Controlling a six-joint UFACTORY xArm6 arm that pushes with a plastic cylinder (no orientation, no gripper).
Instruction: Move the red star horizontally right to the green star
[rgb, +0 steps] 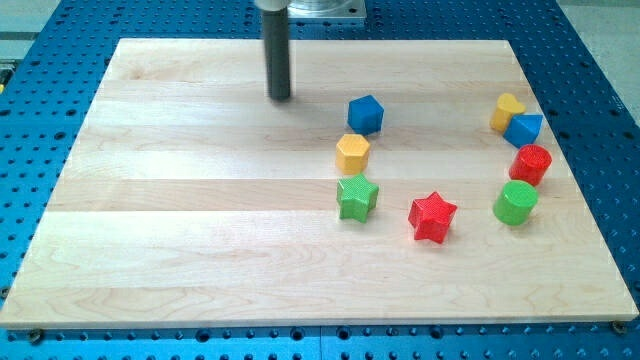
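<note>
The red star (432, 216) lies on the wooden board right of centre. The green star (357, 196) lies to its left and slightly higher in the view, a small gap apart. My tip (280, 97) stands near the view's top, well up and to the left of both stars, touching no block.
A yellow hexagon (352, 152) sits just above the green star and a blue block (366, 114) above that. At the view's right are a yellow block (506, 111), a blue block (524, 129), a red cylinder (531, 164) and a green cylinder (515, 202). The wooden board (180, 230) lies on a blue perforated base.
</note>
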